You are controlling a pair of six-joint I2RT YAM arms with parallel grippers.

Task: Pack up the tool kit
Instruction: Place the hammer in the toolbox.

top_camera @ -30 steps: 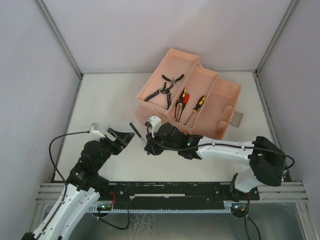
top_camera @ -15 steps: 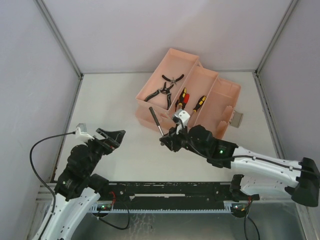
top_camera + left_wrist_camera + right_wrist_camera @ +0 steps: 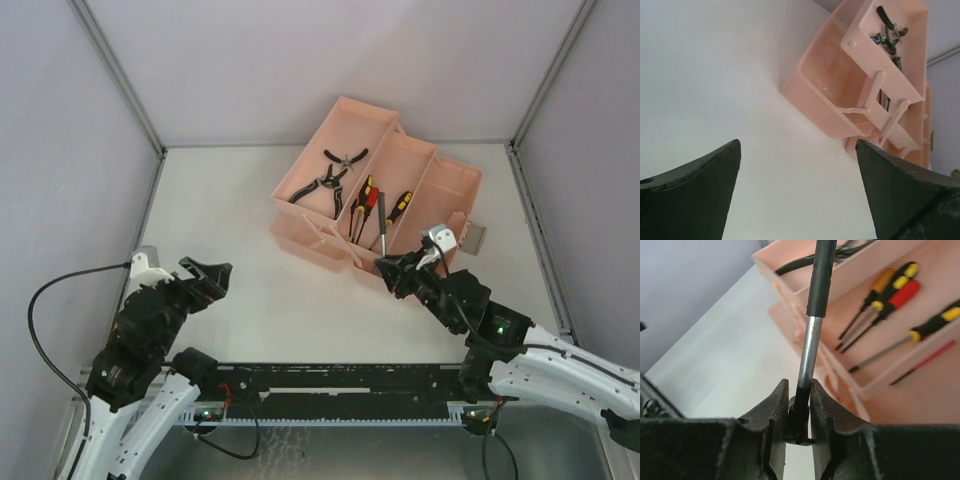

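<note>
the right tool [image 3: 800, 390] is clenching the small hammer [image 3: 811, 335] by its head end, its long handle pointing straight ahead over the screwdriver tray [image 3: 940, 287] of the pink toolbox [image 3: 455, 190], while the left tool [image 3: 797, 144] is hanging wide open, farther off.

From above and behind, we look down on the whole desk [image 3: 225, 200]. Our left wrist view sits high, facing the toolbox [image 3: 827, 112] from afar; the right wrist view looks closely into its trays. All three share it.
</note>
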